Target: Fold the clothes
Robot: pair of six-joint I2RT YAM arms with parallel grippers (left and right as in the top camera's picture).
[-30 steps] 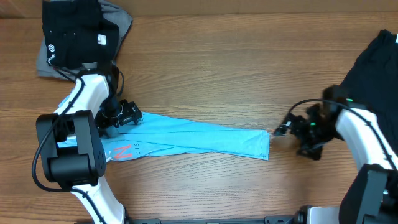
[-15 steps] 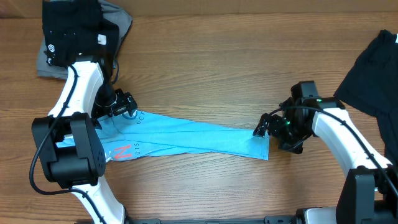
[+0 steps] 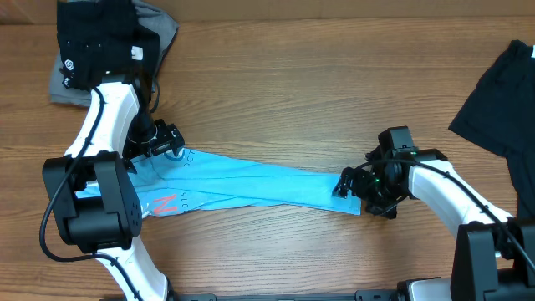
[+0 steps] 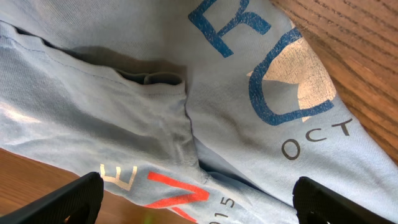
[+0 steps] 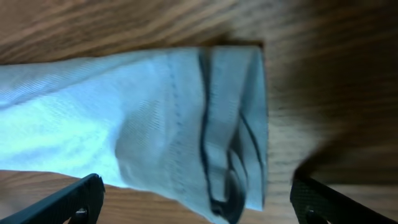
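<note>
T-shirt [image 3: 267, 188]: light blue, narrowed to a long band lying left to right across the near middle of the wooden table [image 3: 292, 84]. The printed end is at the left and the hem end at the right. The step in hand looks like an end-over-end fold.
Black garment [image 3: 493, 109]: at the far right edge, well apart from the band. Keep your right arm's path off it.
Black and grey pile [image 3: 100, 42]: in the far left corner, beyond the left arm. Leave it be.
Left gripper [image 3: 171, 150]: fingers spread wide, holding nothing, low over the far edge of the printed end. Its wrist view shows lettering and a layered seam below, so take every layer, not just the top.
Right gripper [image 3: 347, 182]: fingers spread wide over the hem end, holding nothing. Close through the whole stack, lift just clear, and carry it squarely left.
Hem end [image 5: 236, 124]: the stacked edges are rumpled. Pinch back from the edge so the lower layers don't slip.
</note>
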